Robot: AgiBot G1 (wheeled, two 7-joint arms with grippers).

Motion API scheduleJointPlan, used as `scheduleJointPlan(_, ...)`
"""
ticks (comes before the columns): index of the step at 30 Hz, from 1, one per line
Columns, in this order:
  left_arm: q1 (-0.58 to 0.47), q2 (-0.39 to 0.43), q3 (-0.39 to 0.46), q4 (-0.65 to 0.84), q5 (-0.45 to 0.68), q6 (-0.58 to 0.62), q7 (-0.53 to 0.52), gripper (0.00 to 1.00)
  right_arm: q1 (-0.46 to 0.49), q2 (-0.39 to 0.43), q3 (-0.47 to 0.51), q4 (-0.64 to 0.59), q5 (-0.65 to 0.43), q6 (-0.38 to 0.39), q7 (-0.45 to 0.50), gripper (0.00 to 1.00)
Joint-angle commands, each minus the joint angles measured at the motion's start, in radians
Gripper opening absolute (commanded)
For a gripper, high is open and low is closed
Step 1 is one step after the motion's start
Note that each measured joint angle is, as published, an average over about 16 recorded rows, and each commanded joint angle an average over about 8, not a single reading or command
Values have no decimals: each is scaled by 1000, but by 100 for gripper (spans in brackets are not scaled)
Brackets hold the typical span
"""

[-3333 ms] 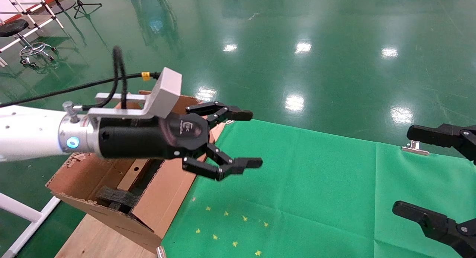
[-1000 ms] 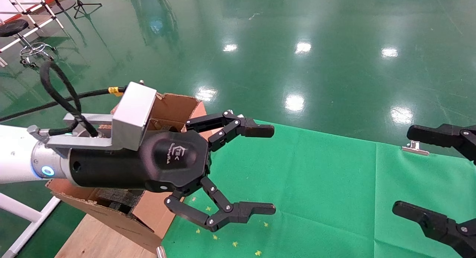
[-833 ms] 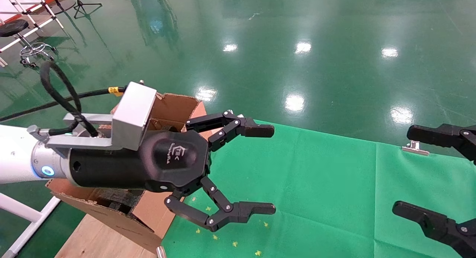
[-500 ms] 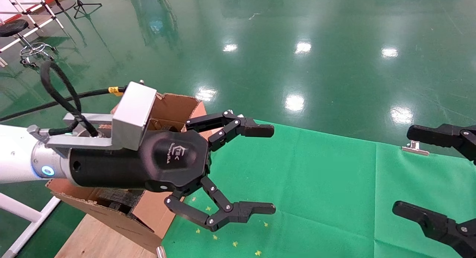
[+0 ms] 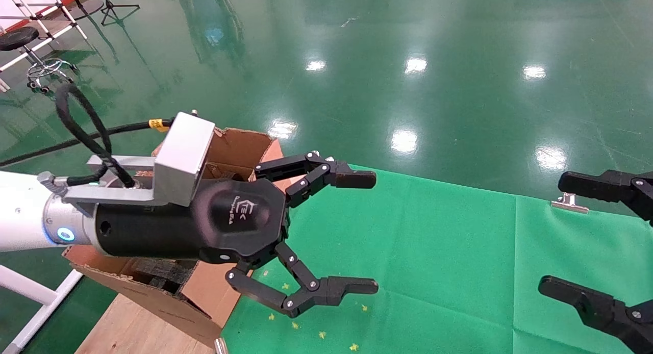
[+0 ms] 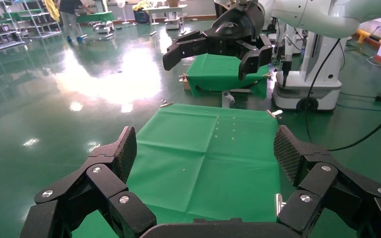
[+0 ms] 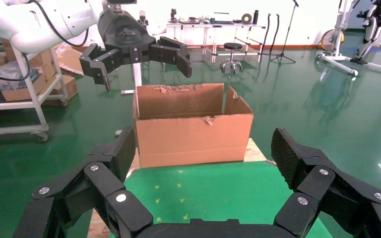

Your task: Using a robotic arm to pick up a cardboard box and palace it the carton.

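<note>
Over the left edge of the green cloth (image 5: 433,252), your left gripper (image 5: 362,231) hangs with fingers spread wide and nothing between them. The robotic arm (image 5: 23,213) reaches in from the left, above the carton (image 5: 204,293), which sits just off the cloth's left edge on a wooden board (image 5: 137,328). Black foam (image 5: 163,272) shows inside the cardboard box, which you can see from the head and right wrist views. Right gripper (image 5: 581,236) is parked at the right edge, fingers apart, empty. A metal clip (image 5: 569,203) sits at the far right corner.
</note>
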Motion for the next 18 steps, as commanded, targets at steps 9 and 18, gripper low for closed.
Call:
scheduleJointPlan(9,0,0,0,0,0,0,0,100,0,0,0,0,0,0,0,100)
scheduleJointPlan(18,0,0,0,0,0,0,0,100,0,0,0,0,0,0,0,100)
